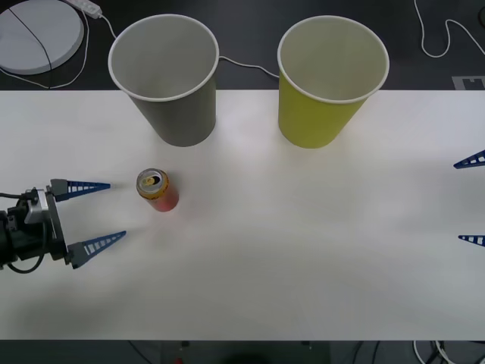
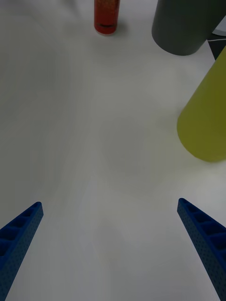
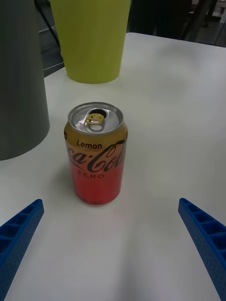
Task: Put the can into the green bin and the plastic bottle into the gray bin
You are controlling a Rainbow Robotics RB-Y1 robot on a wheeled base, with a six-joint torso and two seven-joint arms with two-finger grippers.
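The red-orange can point(image 1: 157, 189) stands upright on the white table, left of the middle and in front of the gray bin point(image 1: 165, 80). The green bin point(image 1: 332, 80) stands to the gray bin's right at the back. My left gripper point(image 1: 106, 214) is open at the table's left, its fingertips just short of the can. In the left wrist view the can point(image 3: 96, 154) sits centred ahead of the blue fingers point(image 3: 19, 237), with both bins behind. My right gripper point(image 1: 471, 200) is open at the right edge, far from the can point(image 2: 106, 16). The plastic bottle is out of view.
The white table point(image 1: 303, 243) spreads wide between the two arms. Behind it, on the dark floor, lie a round white disc point(image 1: 38, 34) and white cables point(image 1: 447, 38). From the right wrist the gray bin point(image 2: 186, 26) and green bin point(image 2: 207, 117) stand to one side.
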